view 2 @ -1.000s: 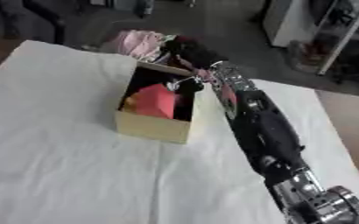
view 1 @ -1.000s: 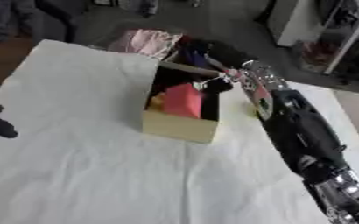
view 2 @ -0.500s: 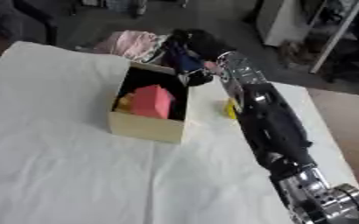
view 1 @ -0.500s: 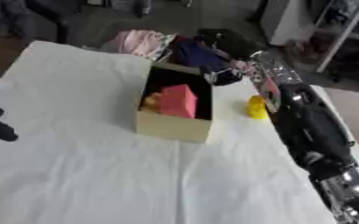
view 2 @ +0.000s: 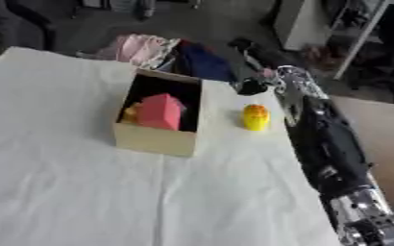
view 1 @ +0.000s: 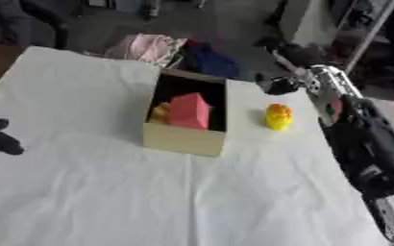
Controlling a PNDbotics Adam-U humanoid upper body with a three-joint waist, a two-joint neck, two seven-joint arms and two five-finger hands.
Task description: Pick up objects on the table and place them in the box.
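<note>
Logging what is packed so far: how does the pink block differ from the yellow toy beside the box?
The pink block sits inside the box; the yellow toy stands outside on the white cloth, to the box's right. The pink block is larger and angular; the yellow toy is smaller and rounded. Neither is touched by a hand.

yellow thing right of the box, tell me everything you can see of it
The yellow thing is small, rounded and bright yellow with an orange patch on top; its finer shape is unclear. It stands upright on the white cloth, just right of the cardboard box, apart from it. Nothing touches it; the right hand is beyond it, near the table's far edge.
</note>
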